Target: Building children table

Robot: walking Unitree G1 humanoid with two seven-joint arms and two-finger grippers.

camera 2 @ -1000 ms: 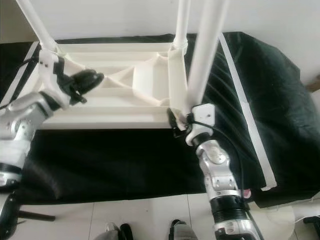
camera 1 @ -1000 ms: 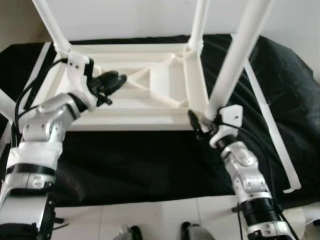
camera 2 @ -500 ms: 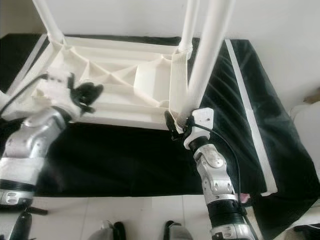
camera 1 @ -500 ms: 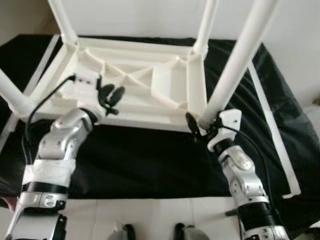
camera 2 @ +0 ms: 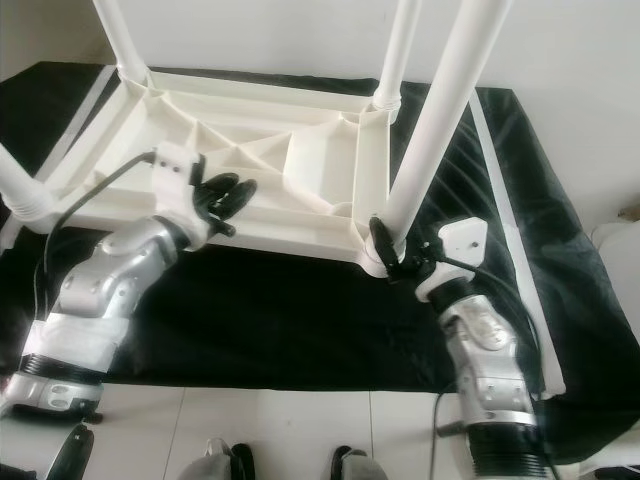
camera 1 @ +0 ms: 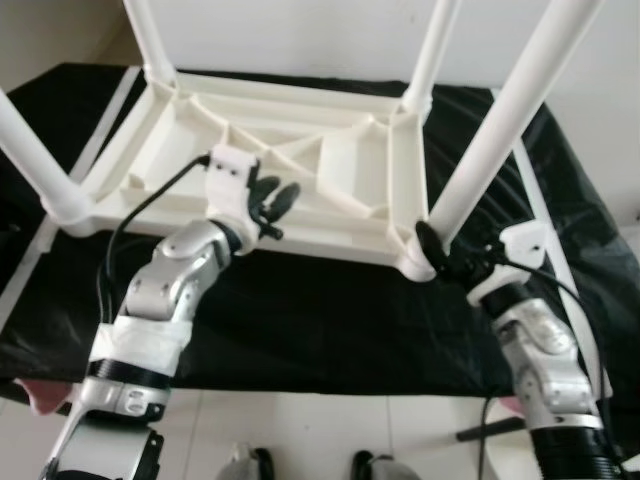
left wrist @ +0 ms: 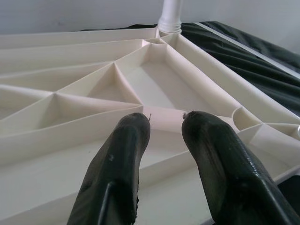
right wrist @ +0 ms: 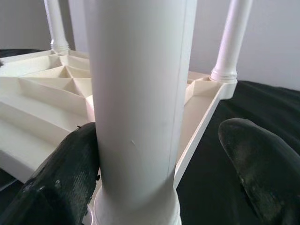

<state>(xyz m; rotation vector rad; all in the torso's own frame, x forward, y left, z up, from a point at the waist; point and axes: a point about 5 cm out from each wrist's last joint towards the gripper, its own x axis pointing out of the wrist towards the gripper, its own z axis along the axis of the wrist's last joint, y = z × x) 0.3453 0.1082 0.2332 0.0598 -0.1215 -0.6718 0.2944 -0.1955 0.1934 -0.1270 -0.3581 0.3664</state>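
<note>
Bright, even indoor light, soft shadows, white plastic slightly overexposed, head views mildly soft.

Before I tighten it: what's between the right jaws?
The near-right table leg, seen in the right wrist view; the right gripper straddles its base, one finger touching, the other apart.

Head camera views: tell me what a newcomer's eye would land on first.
A white plastic table lies upside down on a black cloth, its four legs pointing up. The right gripper is at the base of the near right leg, its fingers open on either side of it in the right wrist view. The left gripper hovers open over the ribbed underside near the front edge.
</note>
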